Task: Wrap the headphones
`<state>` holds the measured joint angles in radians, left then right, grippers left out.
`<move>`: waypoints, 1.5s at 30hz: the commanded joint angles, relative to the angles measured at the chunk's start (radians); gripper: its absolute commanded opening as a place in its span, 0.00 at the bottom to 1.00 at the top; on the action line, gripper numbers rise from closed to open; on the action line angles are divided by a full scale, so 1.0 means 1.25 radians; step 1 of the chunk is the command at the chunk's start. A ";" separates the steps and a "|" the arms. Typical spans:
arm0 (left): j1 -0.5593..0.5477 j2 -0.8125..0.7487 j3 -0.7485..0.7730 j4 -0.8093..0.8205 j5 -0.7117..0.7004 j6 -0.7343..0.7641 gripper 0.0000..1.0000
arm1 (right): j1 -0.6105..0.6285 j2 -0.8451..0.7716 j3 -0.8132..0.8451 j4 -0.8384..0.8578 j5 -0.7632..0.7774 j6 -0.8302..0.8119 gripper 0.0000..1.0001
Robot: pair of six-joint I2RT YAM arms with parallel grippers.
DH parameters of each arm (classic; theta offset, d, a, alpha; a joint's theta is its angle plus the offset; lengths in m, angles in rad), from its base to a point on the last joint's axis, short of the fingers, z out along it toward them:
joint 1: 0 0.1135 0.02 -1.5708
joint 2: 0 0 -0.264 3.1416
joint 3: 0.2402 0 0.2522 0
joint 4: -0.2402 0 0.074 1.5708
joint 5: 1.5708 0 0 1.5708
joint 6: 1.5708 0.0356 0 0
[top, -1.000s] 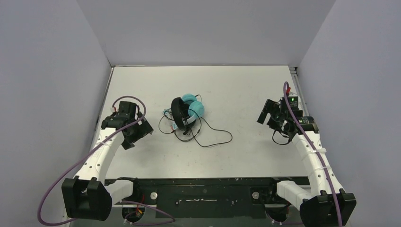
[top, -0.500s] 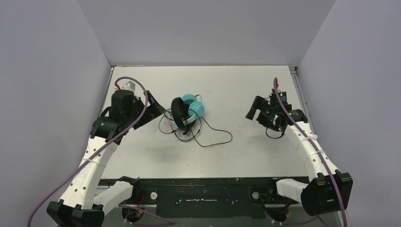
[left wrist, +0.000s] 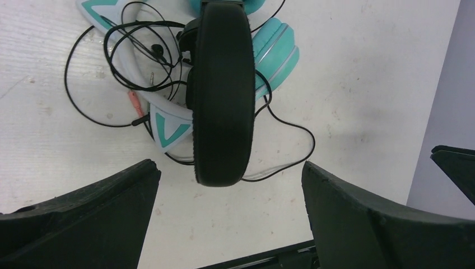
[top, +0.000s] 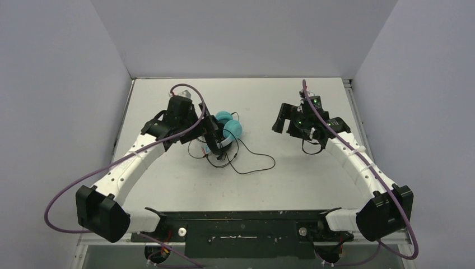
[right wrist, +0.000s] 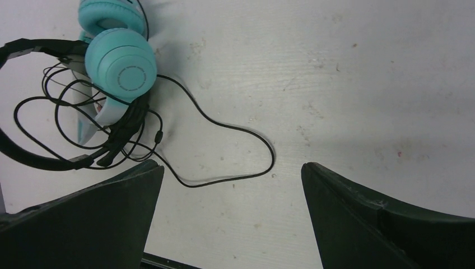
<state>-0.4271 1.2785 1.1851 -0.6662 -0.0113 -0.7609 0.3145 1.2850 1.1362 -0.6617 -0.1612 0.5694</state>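
Now left gripper [top: 205,124] over headphones [top: 232,130], right gripper [top: 283,119] nearer, jaws apart

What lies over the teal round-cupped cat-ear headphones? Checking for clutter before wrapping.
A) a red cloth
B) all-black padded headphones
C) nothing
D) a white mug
B: the left wrist view shows all-black padded headphones lying straight across the teal headphones.

Left gripper [top: 206,125], right gripper [top: 280,119]: jaws apart.

White segmented arms [top: 137,158], black joints [top: 102,213], looping purple cables [top: 56,196], green light [top: 315,101] on right wrist
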 commanded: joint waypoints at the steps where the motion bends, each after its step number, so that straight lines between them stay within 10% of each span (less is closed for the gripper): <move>1: -0.035 0.050 0.058 0.081 -0.035 -0.011 0.95 | 0.042 0.020 0.068 0.037 0.022 -0.022 1.00; 12: -0.092 0.211 0.139 0.045 -0.116 0.007 0.77 | 0.054 0.021 0.066 0.081 -0.019 -0.051 1.00; 19: -0.107 0.275 0.161 0.130 -0.001 0.009 0.28 | 0.057 0.023 0.077 0.080 -0.010 -0.076 1.00; 26: -0.113 0.290 0.157 0.302 0.156 -0.100 0.32 | 0.059 0.024 0.070 0.140 -0.149 -0.118 1.00; 35: -0.126 0.267 0.002 0.599 0.325 -0.267 0.72 | 0.088 0.021 0.067 0.245 -0.258 -0.125 1.00; 45: -0.089 0.186 -0.069 0.555 0.319 -0.229 0.65 | 0.195 0.057 0.075 0.303 -0.144 -0.120 1.00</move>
<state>-0.5499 1.5627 1.0912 -0.0383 0.3607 -1.0622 0.5030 1.3315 1.1896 -0.3588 -0.4442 0.4267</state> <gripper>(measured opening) 0.672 0.999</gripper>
